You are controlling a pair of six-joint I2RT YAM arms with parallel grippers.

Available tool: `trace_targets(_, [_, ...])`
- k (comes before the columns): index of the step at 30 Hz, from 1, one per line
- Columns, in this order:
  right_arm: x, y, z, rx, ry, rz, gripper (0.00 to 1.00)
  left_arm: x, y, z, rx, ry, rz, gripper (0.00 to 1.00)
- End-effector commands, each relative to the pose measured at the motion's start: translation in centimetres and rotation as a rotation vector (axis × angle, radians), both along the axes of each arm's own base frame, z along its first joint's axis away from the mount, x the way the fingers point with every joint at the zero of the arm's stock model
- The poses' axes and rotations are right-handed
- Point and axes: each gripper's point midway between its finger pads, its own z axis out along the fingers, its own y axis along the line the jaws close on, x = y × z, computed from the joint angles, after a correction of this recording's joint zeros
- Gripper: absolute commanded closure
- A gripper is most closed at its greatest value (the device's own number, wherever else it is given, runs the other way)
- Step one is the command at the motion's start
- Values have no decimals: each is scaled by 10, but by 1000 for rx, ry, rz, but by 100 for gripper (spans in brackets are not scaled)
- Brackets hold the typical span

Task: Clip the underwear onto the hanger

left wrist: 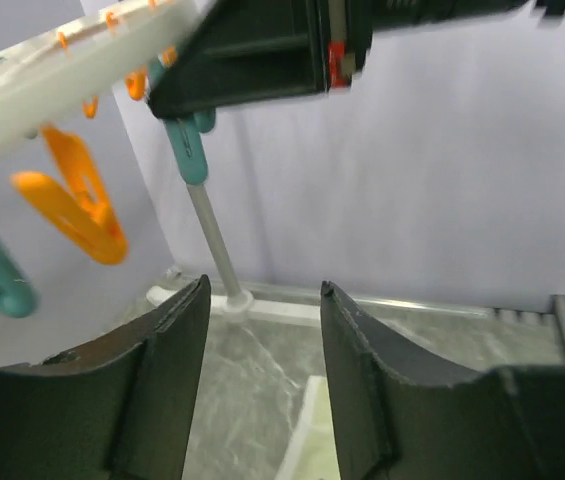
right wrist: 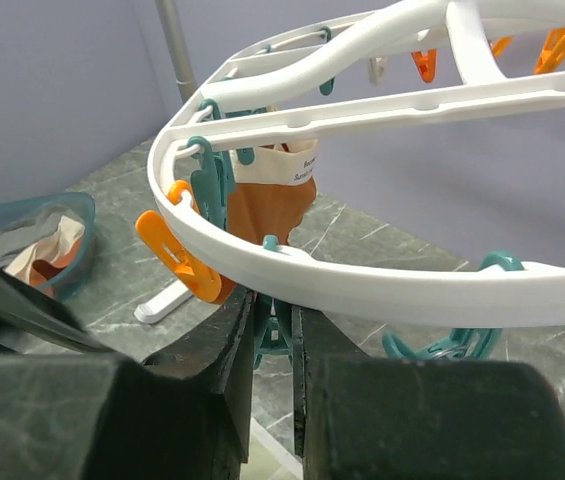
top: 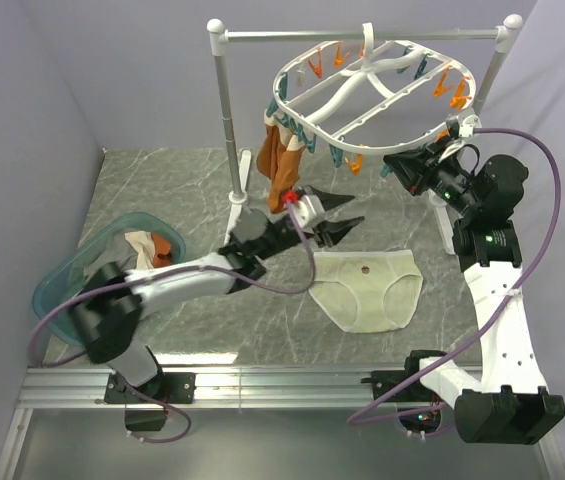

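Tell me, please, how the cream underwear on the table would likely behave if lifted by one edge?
Probably floppy: the underwear lies flat and thin, so it should drape and fold. Likely light, and it may slide on the smooth marbled table.

It was a robotics lab cell. Plain lilac panels [top: 22,130] boxed in a marble-patterned table [top: 182,180], and the left arm [top: 172,280] and right arm [top: 497,300] were bolted to an aluminium rail [top: 282,383].

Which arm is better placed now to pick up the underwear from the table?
Left, I think. The left gripper hovers with open jaws high above the flat underwear; the right gripper is up at the hanger rim, jaws closed on a teal clip.
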Motion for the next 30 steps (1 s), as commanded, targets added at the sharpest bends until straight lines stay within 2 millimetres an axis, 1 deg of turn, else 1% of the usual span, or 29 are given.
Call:
trace_targets(1, [1,0,25,-14,-68,-5,100,-31,20,-17,174,199,-108,48])
trace_targets(2, [1,0,23,-13,-58,-5,100,-37,23,-46,278,288,-126,50])
trace_targets(4, [1,0,25,-7,-54,-5,100,-44,23,-70,347,373,-155,50])
trace_targets(5, [3,0,25,-1,-49,-4,100,-44,24,-86,396,458,-153,50])
trace_targets(6, [2,0,27,-1,-53,-5,100,-40,20,-109,447,519,-150,50])
trace_targets(7, [4,-1,26,2,-46,-11,100,-38,17,-120,474,562,-150,50])
trace_targets(8, [4,-1,26,4,-41,-13,100,-33,13,-126,502,593,-135,49])
trace_targets(9, [4,-1,27,2,-43,-13,100,-27,7,-147,535,634,-122,48])
trace_targets(10, [4,-2,28,-1,-47,-16,100,-24,4,-154,548,646,-119,49])
trace_targets(11, [4,-2,27,2,-43,-19,100,-21,-3,-153,550,643,-126,49])
trace_targets(12, [4,-2,26,1,-41,-16,100,-17,-8,-175,589,682,-120,49])
trace_targets(13, [4,-1,25,2,-36,-14,100,-16,-12,-186,611,719,-118,49])
trace_targets(14, [4,-2,25,2,-37,-16,100,-8,-24,-200,639,748,-114,49])
trace_targets(15, [4,-1,22,2,-30,-14,100,-8,-24,-215,684,800,-100,49])
trace_targets(16, [5,-1,22,1,-29,-13,100,-3,-28,-224,701,823,-87,49])
trace_targets(17, [5,-1,21,1,-29,-13,100,6,-38,-219,699,816,-75,50])
trace_targets(18, [5,-1,20,1,-24,-13,100,12,-39,-247,742,851,-36,51])
trace_targets(19, [5,-1,20,3,-20,-13,100,16,-38,-258,769,864,-17,51])
trace_targets(20, [6,-1,19,3,-16,-13,100,21,-42,-260,781,861,-2,51])
trace_targets(21, [6,-2,18,2,-15,-15,100,23,-40,-278,813,879,20,51])
trace_targets(24, [6,-1,19,-3,-14,-12,100,21,-26,-305,896,896,41,51])
trace_targets(25, [7,-1,17,-4,-11,-12,100,14,-14,-320,955,905,42,51])
trace_targets(27, [7,-1,17,-5,-11,-9,100,8,1,-332,1011,902,41,51])
trace_targets(28, [7,-1,17,-3,-8,-10,100,1,17,-346,1056,918,48,52])
trace_targets(30, [7,-2,17,-8,-10,-12,100,-4,36,-351,1097,909,52,52])
